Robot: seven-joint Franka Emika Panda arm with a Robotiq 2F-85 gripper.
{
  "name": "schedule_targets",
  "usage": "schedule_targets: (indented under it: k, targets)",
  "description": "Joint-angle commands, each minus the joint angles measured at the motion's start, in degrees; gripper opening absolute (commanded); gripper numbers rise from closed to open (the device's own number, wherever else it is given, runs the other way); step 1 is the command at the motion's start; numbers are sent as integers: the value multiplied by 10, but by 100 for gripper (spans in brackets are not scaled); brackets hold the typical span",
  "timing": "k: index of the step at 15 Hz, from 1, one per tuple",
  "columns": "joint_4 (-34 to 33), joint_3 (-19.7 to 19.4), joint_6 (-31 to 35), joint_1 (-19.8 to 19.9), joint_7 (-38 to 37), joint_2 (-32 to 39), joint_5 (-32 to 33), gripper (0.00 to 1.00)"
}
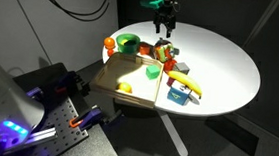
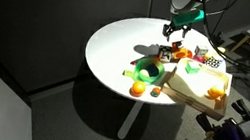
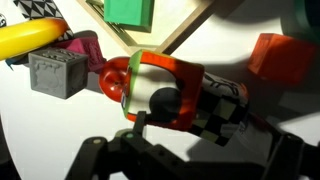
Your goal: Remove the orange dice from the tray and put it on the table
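A round white bench (image 1: 226,65) carries a light-wood tray (image 1: 104,77) and a scatter of toys, with the Panda arm's claw (image 1: 164,32) hanging over the clutter just past the tray's far corner. In both exterior views the claw's two fingers stand apart with nothing seen between them, so it looks open and empty-handed. The wrist view looks down on that corner of the tray. A green block (image 3: 130,10) lies inside the tray, while a yellow banana (image 3: 25,40), a grey cube (image 3: 55,72) and a red-and-green toy (image 3: 160,90) lie outside it on the white top. The orange dice (image 3: 280,58) sits on bare bench just outside the tray's rim, apart from rim and claw alike. Judged from this, the main work looks done: the dice is out of the tray, set down and let go. All that seems left is for the arm to draw clear. In the first exterior view the dice can be picked out among the toys beside the tray.
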State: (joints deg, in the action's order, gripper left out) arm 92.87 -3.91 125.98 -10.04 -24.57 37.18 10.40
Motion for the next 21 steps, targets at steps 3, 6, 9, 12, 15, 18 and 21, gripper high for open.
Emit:
schedule_targets:
  k: [3, 6, 9, 12, 15, 18, 21]
  targets:
    - [34, 13, -21, 4, 15, -42, -26, 100]
    - [59, 24, -27, 8, 35, -67, -34, 100]
    - [87, 32, -26, 10, 58, -93, -38, 100]
    - [121, 37, -11, 13, 82, -123, -34, 100]
    - [159, 43, 5, 17, 109, -157, -34, 100]
    - [197, 52, 18, 24, 135, -191, -41, 100]
    - [232, 58, 19, 30, 147, -223, -59, 100]
